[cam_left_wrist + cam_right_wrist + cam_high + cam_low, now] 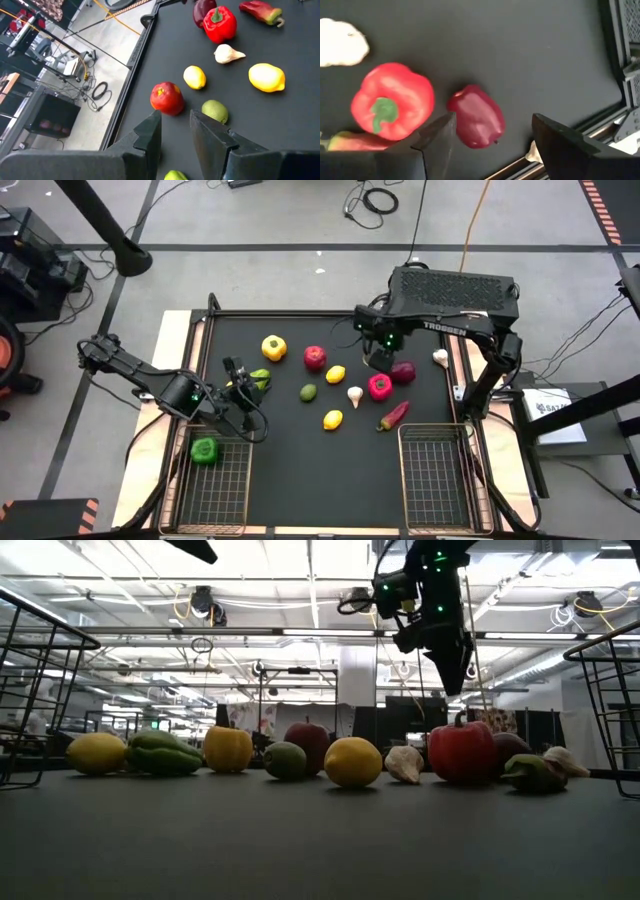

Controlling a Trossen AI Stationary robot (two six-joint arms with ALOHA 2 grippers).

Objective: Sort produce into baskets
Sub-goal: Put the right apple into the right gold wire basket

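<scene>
Black matting covers the table (300, 470), framed by a light wooden border; beyond it lies grey floor with cables, and the low view looks into a workshop hall with ceiling lights. Two wire baskets sit at the near edge: the left basket (215, 502) holds one green pepper (205, 450), while the right basket (437, 500) shows nothing inside. In the low view only the basket frames are visible, cut off at both picture edges. Loose produce lies mid-table: yellow pepper (274, 347), red apple (315, 358), two lemons (336, 374), lime (308, 392), garlic (355, 395), red pepper (379, 386), dark apple (403, 371), chili (394, 415), and a second garlic (440, 358) near the far right border. The left gripper (237, 385) hangs over a green pepper (259, 380) at the left of the group, which it partly hides; its jaws stand slightly apart with nothing between them, and that pepper shows only as a sliver at the edge of the left wrist view. The right gripper (492, 137) hovers above the dark apple, jaws wide apart and holding nothing. "TROSSEN" is readable on the right arm (445, 328); a white label beside the table at the right is too small to read.
</scene>
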